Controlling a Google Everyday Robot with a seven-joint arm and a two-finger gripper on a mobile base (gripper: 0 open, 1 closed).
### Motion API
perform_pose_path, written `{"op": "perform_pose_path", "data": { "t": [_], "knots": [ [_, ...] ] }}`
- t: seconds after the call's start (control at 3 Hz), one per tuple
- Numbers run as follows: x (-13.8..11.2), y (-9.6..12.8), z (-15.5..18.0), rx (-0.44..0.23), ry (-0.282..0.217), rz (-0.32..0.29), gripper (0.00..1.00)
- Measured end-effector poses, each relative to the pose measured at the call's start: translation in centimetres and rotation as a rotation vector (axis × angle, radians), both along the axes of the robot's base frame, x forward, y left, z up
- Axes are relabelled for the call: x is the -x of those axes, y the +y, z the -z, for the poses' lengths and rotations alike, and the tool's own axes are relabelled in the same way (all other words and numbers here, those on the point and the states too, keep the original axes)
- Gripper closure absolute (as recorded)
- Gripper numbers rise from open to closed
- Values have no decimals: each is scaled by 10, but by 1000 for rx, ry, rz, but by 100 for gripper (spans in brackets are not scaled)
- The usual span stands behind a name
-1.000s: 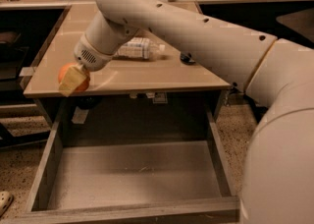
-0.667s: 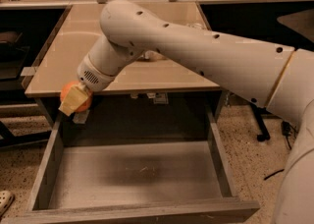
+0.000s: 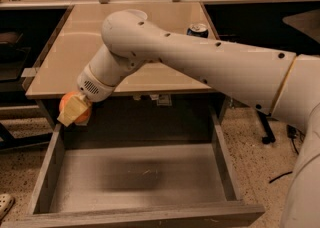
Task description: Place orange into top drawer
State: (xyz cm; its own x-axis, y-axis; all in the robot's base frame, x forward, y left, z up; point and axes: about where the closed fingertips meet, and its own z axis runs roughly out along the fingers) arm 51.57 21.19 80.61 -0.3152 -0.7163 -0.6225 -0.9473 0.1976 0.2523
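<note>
The orange (image 3: 70,103) is round and sits between the fingers of my gripper (image 3: 75,110), which is shut on it. The gripper hangs just below the table's front edge, above the back left corner of the top drawer (image 3: 140,177). The drawer is pulled fully out, a wide shallow grey wood-grain box with a bare flat bottom and a thick front panel (image 3: 135,218). My arm reaches in from the right and crosses over the tabletop.
A beige table (image 3: 75,47) stands over the drawer. A blue can (image 3: 198,30) stands on it at the right, partly hidden by my arm. Shelves with clutter run along the back. A white shoe (image 3: 4,205) lies on the floor at the lower left.
The gripper with the orange has come down from the table's front edge to just below it, over the drawer's back left corner. The arm has moved down and toward the front of the table.
</note>
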Motion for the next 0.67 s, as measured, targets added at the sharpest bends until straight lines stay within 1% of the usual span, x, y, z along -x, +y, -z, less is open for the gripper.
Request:
{"op": "perform_pose_path", "data": {
  "t": [0.33, 0.67],
  "knots": [
    [16, 3, 21, -16, 60, 40, 100],
    [30, 0, 42, -16, 104, 88, 100]
  ]
}}
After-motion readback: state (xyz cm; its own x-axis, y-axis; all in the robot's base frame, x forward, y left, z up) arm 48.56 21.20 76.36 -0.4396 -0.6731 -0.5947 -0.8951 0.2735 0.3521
